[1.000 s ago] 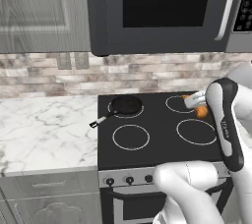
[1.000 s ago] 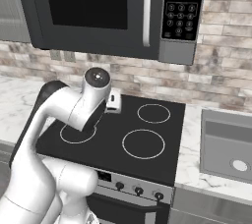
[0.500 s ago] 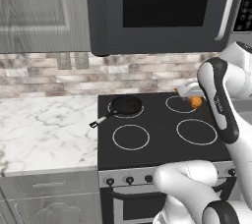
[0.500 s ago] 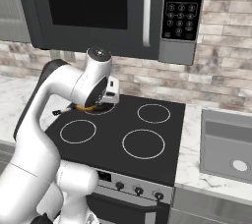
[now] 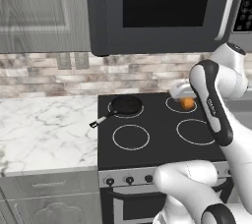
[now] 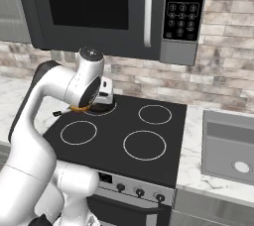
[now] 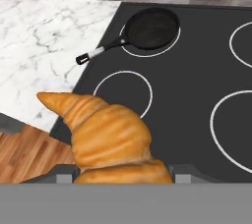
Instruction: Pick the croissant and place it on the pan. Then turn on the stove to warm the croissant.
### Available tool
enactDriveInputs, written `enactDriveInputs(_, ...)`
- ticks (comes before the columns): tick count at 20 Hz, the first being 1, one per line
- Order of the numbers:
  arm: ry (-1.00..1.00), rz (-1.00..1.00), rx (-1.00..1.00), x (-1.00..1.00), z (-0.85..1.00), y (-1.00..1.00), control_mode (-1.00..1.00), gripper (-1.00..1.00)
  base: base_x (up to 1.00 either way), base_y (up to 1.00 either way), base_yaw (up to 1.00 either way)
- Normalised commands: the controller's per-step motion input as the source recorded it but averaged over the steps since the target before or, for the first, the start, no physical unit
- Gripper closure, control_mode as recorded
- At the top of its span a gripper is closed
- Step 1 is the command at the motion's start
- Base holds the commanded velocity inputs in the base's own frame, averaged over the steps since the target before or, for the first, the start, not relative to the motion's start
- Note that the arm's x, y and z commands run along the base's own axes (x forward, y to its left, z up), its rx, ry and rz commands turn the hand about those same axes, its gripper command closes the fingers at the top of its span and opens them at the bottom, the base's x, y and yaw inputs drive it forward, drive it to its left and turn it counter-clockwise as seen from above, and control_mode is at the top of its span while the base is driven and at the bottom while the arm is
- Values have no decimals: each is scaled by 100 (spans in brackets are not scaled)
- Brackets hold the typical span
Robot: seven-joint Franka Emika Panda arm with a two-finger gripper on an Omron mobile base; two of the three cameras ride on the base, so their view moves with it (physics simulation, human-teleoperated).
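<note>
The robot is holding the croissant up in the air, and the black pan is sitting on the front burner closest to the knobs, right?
Not quite. The hand does hold the croissant up, but the pan sits on the back left burner of the stove, far from the knobs. The left base view shows it.

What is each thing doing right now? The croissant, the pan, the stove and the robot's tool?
croissant: held up in the tool, over the stove.
pan: empty, sitting on a back burner.
stove: no burner glowing.
tool: shut on the croissant.
</note>
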Motion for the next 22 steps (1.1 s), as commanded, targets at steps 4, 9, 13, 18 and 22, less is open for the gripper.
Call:
enactDriveInputs(4, -6, 0, 0, 0, -23, 22, -100, 100, 0, 0, 0)
enactDriveInputs(9, 0, 0, -1, 10, -17, 21, -100, 100, 0, 0, 0)
enactDriveInputs(13, 0, 0, -2, 14, -7, 15, -100, 100, 0, 0, 0)
enactDriveInputs(18, 0, 0, -2, 12, -10, 18, -100, 100, 0, 0, 0)
enactDriveInputs(22, 0, 0, -1, 14, -13, 15, -100, 100, 0, 0, 0)
